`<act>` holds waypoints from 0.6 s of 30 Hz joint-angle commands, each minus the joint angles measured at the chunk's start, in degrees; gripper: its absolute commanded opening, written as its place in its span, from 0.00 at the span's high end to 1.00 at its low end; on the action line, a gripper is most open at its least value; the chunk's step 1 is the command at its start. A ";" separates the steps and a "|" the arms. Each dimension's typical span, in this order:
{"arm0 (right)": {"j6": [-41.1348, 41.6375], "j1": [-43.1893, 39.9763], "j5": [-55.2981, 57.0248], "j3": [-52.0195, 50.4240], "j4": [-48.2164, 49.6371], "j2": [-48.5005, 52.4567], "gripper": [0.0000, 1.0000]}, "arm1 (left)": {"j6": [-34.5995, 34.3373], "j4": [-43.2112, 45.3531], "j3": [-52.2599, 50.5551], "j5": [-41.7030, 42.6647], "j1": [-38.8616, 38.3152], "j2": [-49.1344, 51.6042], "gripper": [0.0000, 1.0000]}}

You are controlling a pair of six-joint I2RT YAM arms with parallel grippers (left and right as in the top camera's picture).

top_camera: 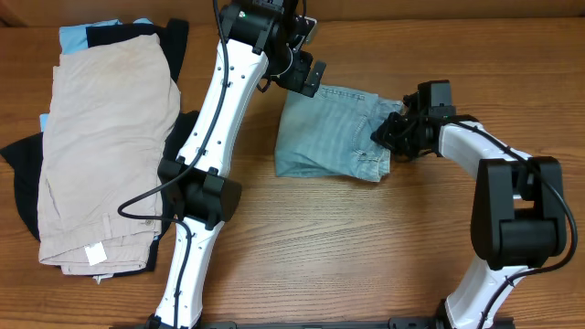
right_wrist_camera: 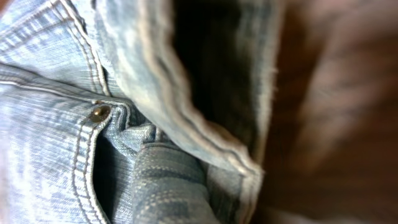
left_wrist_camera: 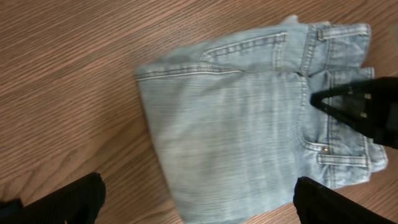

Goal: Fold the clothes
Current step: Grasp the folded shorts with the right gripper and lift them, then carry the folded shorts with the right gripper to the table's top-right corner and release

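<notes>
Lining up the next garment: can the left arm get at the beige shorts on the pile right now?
Probably yes. The beige shorts lie on top of the pile, beside the left arm near its base, and the left gripper hangs open and empty above the denim shorts.

Light-wash denim shorts fill the view — a brass rivet among the seams — beside the blurred wooden table.

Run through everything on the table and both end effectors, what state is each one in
denim shorts: folded, lying flat.
beige shorts: lying flat, nothing on them.
black pieces: under the beige shorts, edges showing.
sky-blue piece: mostly covered, corner showing.
left end effector: open above the denim shorts.
right end effector: closed on the denim shorts' waistband, holding them.
</notes>
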 commanded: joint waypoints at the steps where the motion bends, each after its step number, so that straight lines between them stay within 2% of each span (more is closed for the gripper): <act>1: 6.16 -0.07 -2.51 -0.50 5.29 1.27 0.96 | -0.74 -0.28 1.05 -0.74 0.04 0.09 0.00; 6: 13.73 -3.45 -2.12 -0.48 14.64 1.27 0.96 | -0.74 -0.15 0.66 -0.81 0.13 0.09 0.00; 9: 21.07 -6.84 1.75 -0.50 20.70 1.27 0.96 | -0.74 -0.22 0.61 -2.01 0.44 0.09 0.00; 13: 30.05 -10.99 13.49 -0.50 25.59 1.27 0.96 | -0.76 -0.37 0.61 -3.61 0.44 0.11 0.00; 18: 36.37 -14.38 32.35 -0.50 28.06 1.31 0.96 | -0.79 0.20 0.59 -3.56 0.44 0.11 0.00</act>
